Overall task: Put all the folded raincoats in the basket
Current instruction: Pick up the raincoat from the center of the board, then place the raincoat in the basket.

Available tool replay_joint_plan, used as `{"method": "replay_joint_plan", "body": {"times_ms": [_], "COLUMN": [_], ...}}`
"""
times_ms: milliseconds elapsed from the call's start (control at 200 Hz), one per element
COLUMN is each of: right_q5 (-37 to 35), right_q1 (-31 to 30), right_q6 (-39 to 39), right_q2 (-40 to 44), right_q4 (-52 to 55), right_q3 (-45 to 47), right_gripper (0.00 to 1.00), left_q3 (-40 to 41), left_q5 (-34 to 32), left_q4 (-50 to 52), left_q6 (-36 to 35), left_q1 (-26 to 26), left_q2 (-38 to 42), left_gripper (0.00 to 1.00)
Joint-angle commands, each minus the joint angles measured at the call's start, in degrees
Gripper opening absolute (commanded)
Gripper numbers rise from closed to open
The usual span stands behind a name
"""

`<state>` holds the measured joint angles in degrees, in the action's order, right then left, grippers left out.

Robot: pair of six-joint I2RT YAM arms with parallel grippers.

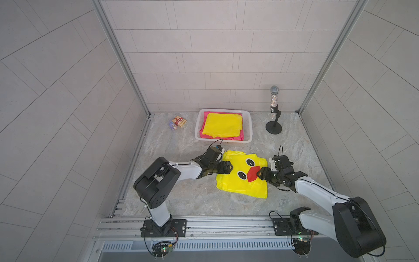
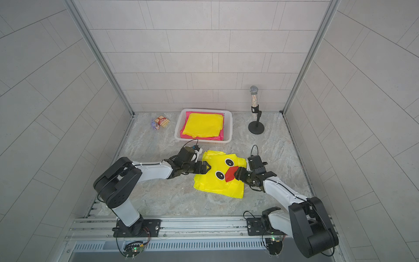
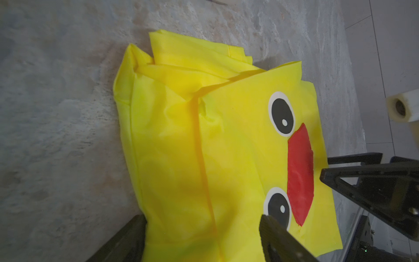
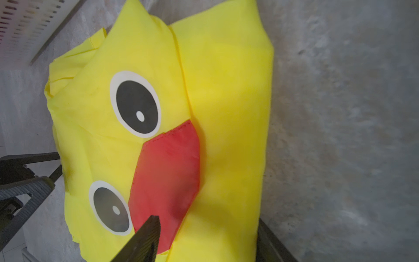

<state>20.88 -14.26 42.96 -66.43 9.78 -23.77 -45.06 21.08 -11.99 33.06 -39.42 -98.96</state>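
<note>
Flat on the marbled grey worktop (image 1: 181, 199) lies the folded yellow raincoat w/ printed duck face (image 1: 240, 183). It's just in front of the white perforated plastic basket (image 1: 223, 141), not touching it. The basket holds a folded yellow-over-pink cloth stack (image 1: 222, 124).

At the coat's left edge sits the left claw (image 1: 229, 169). At its right side, by the red beak patch (image 4: 165, 172), is the right claw (image 1: 260, 175). Both have jaws well apart w/ cloth betw. them, and nothing is pinched as far as the wrist views show.

Handling, my guess: thin, light, slick, floppy fabric. Layers will prob. slide & unfold if lifted from one side only. Best to grip both opposite edges thru all layers, down low, then lift level & keep it lightly taut over the rim.
</note>
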Motion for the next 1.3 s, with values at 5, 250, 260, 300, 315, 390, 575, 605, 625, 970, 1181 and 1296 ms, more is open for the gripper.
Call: {"method": "replay_joint_plan", "body": {"times_ms": [5, 250, 260, 300, 315, 390, 575, 605, 625, 970, 1181, 1296], "right_q5": [-3.37, -8.13, -8.22, -8.70, -8.91, -10.00, -12.87, -13.45, -13.80, -15.35, -14.87, -14.88], "right_q1": [-2.26, -6.53, -6.69, -7.36, -7.58, -9.16, -13.50, -14.13, -14.44, -15.35, -15.32, -15.34], "right_q6": [1.88, 4.30, 4.36, 4.57, 4.60, 5.16, 5.43, 5.29, 5.28, 4.60, 3.88, 3.12], "right_q2": [-1.67, -2.03, -2.03, -2.08, -2.07, -2.05, -1.99, -1.90, -1.79, 3.23, 2.96, 1.48], "right_q4": [3.55, 1.56, 1.56, 1.71, 1.73, 1.99, 4.61, 5.53, 6.09, 14.66, 17.78, 19.26], "right_q3": [0.85, 0.45, 0.36, 0.02, -0.12, -1.07, -5.26, -6.09, -6.62, -16.09, -22.91, -26.79], "right_gripper": [0.62, 0.46, 0.45, 0.40, 0.37, 0.25, 0.00, 0.00, 0.00, 0.00, 0.00, 0.00], "left_q3": [1.07, 1.02, 0.96, 0.87, 0.92, 0.78, -0.14, -0.37, -0.52, -4.04, -6.46, -9.57], "left_q5": [-0.66, 0.03, 0.04, 0.20, 0.27, 0.69, 0.70, 0.26, -0.13, -6.39, -7.47, -4.78], "left_q4": [5.06, 4.67, 4.75, 4.55, 4.50, 4.39, 7.31, 8.48, 9.35, 22.31, 27.49, 30.93], "left_q6": [0.78, 1.49, 1.55, 1.73, 1.74, 2.07, 1.68, 1.20, 0.87, -2.42, -2.93, -3.21], "left_q1": [-0.69, -0.88, -0.93, -0.95, -0.99, -0.98, -1.02, -1.01, -1.05, -0.91, 0.69, 2.86], "left_q2": [-2.08, -2.29, -2.29, -2.29, -2.29, -2.12, 0.00, 0.81, 1.35, 11.39, 17.14, 18.69], "left_gripper": [0.82, 0.55, 0.53, 0.46, 0.43, 0.28, 0.20, 0.19, 0.19, 0.18, 0.18, 0.18]}}
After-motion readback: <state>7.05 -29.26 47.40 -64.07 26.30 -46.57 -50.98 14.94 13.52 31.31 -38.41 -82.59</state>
